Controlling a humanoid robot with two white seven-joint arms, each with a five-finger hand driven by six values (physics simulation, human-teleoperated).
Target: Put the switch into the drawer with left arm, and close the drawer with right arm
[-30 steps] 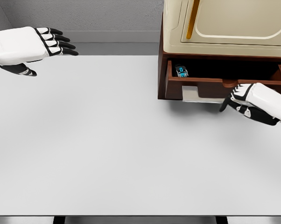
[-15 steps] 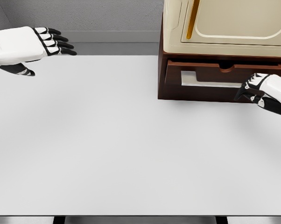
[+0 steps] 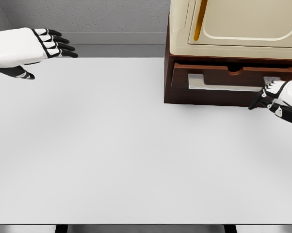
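Treat the drawer (image 3: 233, 77) as rigid; push its flat front. Left hand (image 3: 27, 48) fingers released; right hand (image 3: 279, 97) fingers curled, empty.

The picture is bright and sharp all over, with nothing blurry. The light is soft and even and seems to come from above. The white surface (image 3: 112, 145) looks a little washed out, with only faint gray patches on it. A soft dark shadow lies under the brown cabinet (image 3: 180, 94). The cream box (image 3: 243, 24) on top has a gentle shine. The edges look straight, not bent.
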